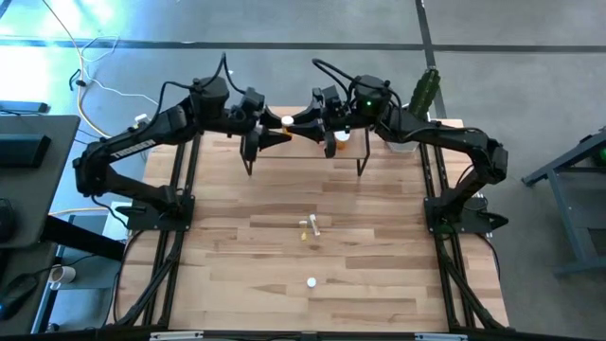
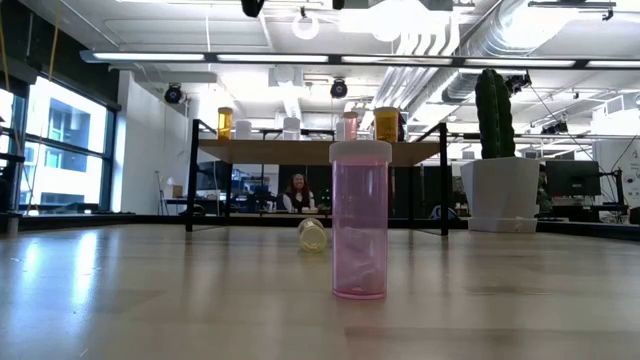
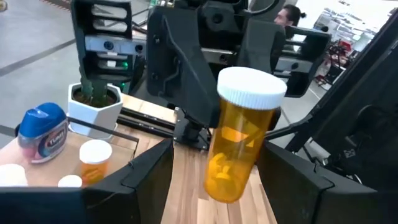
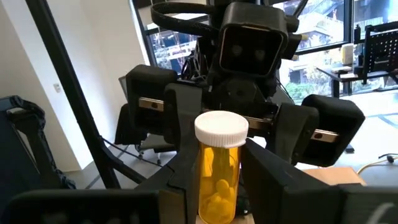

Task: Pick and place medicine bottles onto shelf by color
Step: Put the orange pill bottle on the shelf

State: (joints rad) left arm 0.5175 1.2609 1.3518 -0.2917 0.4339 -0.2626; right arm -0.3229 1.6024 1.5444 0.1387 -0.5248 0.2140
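An orange medicine bottle (image 4: 218, 174) with a white cap hangs in the air above the shelf (image 2: 300, 150), between my two grippers, which face each other at the table's far edge. My right gripper (image 4: 219, 193) is shut on it. My left gripper (image 3: 214, 186) is open, one finger on either side of the same bottle (image 3: 239, 143). From above, its white cap (image 1: 287, 120) shows between the two arms. A pink bottle (image 2: 360, 220) stands upright on the table. A pale bottle (image 2: 312, 233) lies on its side behind it. My right gripper pinches the orange bottle by its body below the cap (image 4: 217, 183) between its two fingers (image 4: 273, 180). It reaches in level from the table's right side. The bottle stands about upright in the hold, lifted clear above the shelf.
On the shelf stand a blue jar (image 3: 43, 134), a small orange bottle (image 3: 94, 160), white-capped bottles (image 3: 9, 174) and a white pot with a cactus (image 3: 93, 109). More orange bottles (image 2: 385, 123) show on the shelf. A person (image 2: 297, 192) sits in the room beyond.
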